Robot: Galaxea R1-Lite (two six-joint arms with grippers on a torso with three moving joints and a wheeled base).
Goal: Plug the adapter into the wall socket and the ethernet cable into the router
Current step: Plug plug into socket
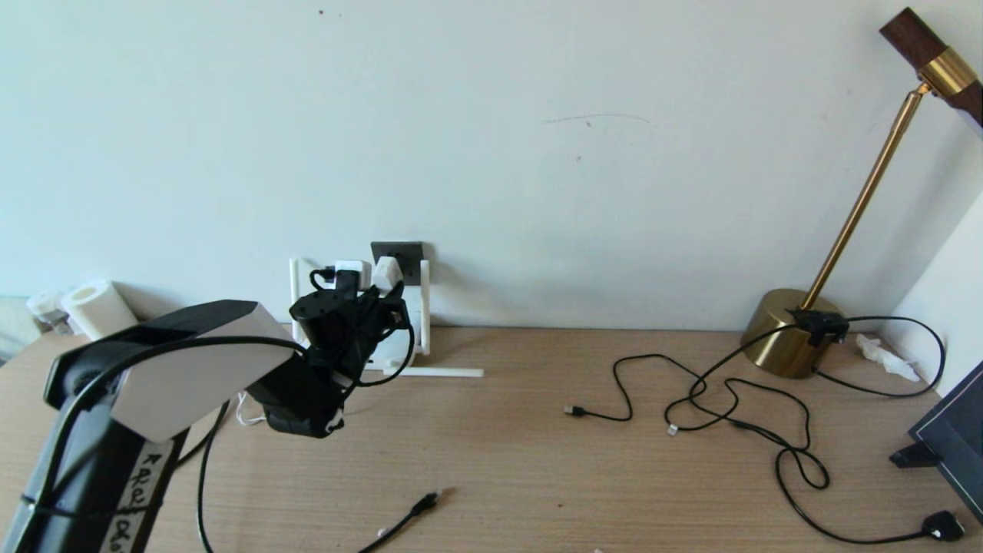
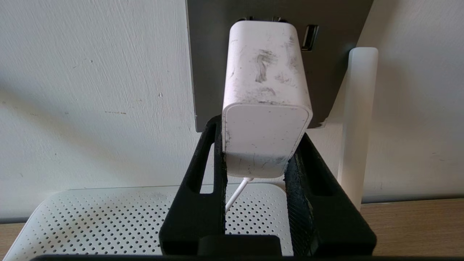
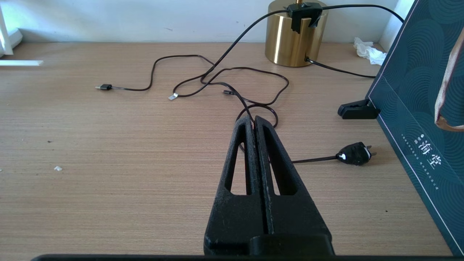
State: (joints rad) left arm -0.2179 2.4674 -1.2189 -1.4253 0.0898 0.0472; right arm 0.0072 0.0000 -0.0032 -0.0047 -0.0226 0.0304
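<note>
My left gripper (image 2: 259, 128) is shut on the white adapter (image 2: 266, 90), one black finger on each side of it. The adapter's far end sits against the dark grey wall socket (image 2: 206, 54); its pins are hidden. Its thin white cord (image 2: 235, 194) hangs down over the white perforated router (image 2: 90, 217). In the head view the adapter (image 1: 387, 273) is at the wall socket (image 1: 399, 252), and the left gripper (image 1: 384, 290) hides most of the router. The ethernet cable (image 1: 425, 503) lies loose near the table's front edge. My right gripper (image 3: 253, 120) is shut and empty above the table.
One router antenna (image 1: 441, 372) lies flat on the table; another stands upright (image 1: 424, 307). Thin black cables (image 1: 714, 392) sprawl from the brass lamp (image 1: 783, 334) at the right. A black two-pin plug (image 1: 943, 526) lies beside a dark box (image 1: 956, 430).
</note>
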